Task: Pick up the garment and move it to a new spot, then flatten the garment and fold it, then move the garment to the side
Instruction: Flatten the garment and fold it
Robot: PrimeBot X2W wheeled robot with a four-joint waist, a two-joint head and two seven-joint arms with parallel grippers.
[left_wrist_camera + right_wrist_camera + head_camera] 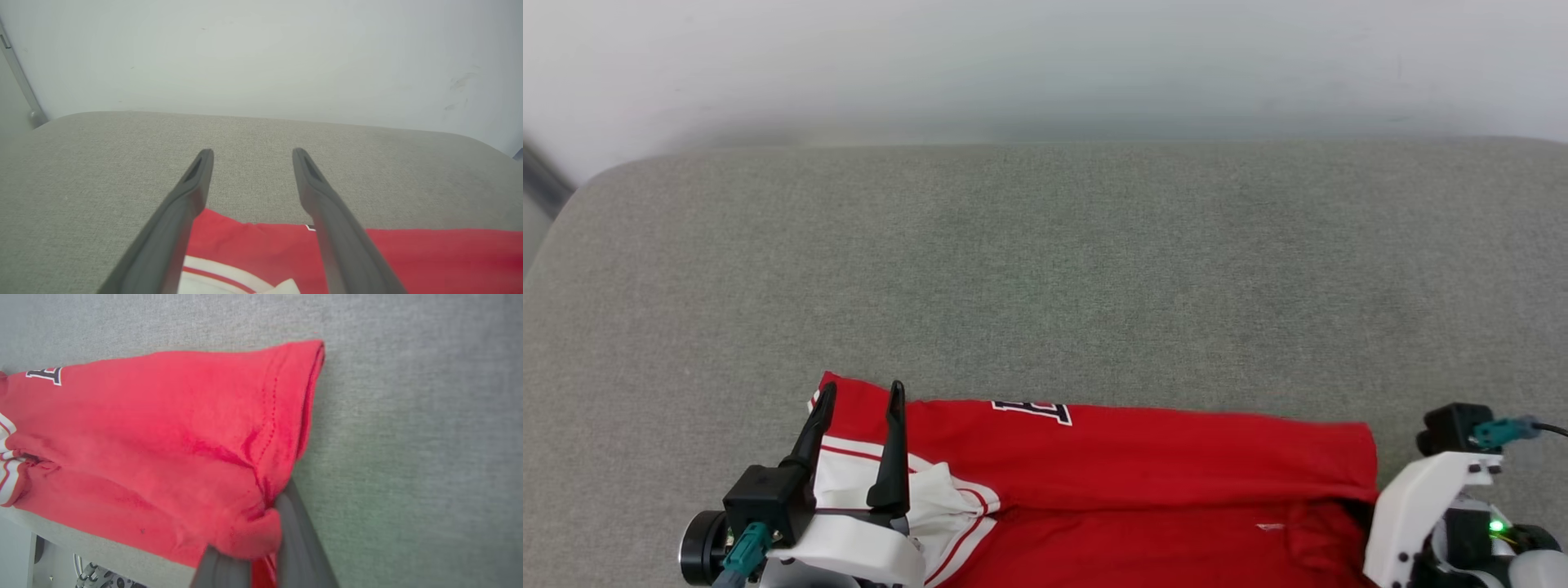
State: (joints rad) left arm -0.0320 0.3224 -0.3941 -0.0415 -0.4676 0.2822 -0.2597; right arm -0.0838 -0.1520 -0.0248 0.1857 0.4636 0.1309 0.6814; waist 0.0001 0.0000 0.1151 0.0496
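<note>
Garment [1143, 465] hem is pinched by right gripper [261, 543]; left gripper [862, 394] gapes empty. Best grab the sleeve end, then lift level.

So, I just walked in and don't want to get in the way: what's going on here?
A two-armed robot is handling a red T-shirt that lies folded lengthways on a grey padded surface. Its right gripper is shut on a bunch of cloth at one end. Its left gripper is open over the white-sleeved end, gripping nothing.
</note>
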